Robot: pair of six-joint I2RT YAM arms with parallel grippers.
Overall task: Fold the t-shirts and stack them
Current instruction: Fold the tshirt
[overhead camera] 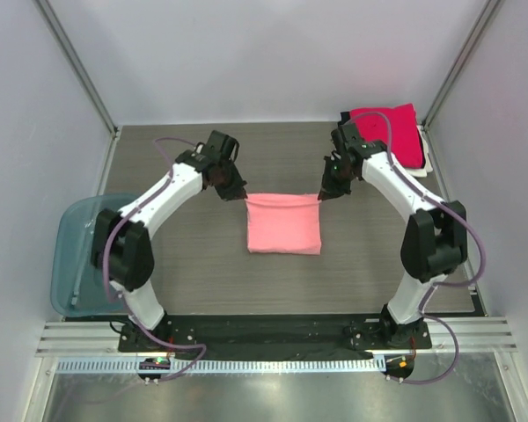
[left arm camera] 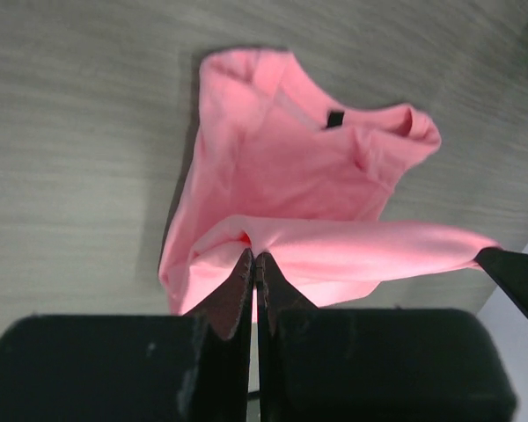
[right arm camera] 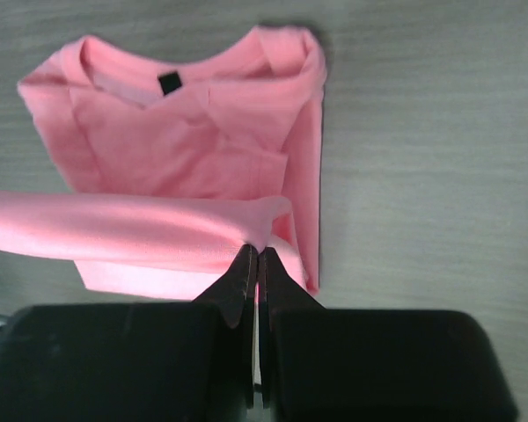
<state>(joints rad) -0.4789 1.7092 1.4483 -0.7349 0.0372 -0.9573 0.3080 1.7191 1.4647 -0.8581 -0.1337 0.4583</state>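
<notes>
Two tools have the salmon-pink t-shirt by one edge. The left tool and the right tool are each closed tight on a small pinch of cloth at the shirt's two far corners. That edge is raised off the desk and stretched as a band between them. In both wrist views the fingertips meet with only a thin fold of pink fabric between them.

The rest of the shirt lies flat in the middle of the desk. Its sides are already folded in, and the neckline and small black label face up at the end opposite the held edge. A folded magenta-red t-shirt sits in the far right corner on something white, well apart from the pink one. A translucent blue plastic bin stands at the left edge.

The shirt looks light, limp and thin, so it should drape and sag wherever it is unsupported. The two corners look like the right places to hold it, since they keep the lifted edge straight. Carrying that edge over the body would call for both tools to travel together, or the band will skew or wrinkle. Such shallow pinches could slip if the cloth drags on the desk. The folded-in sides may also fall open if the shirt is lifted too high.
</notes>
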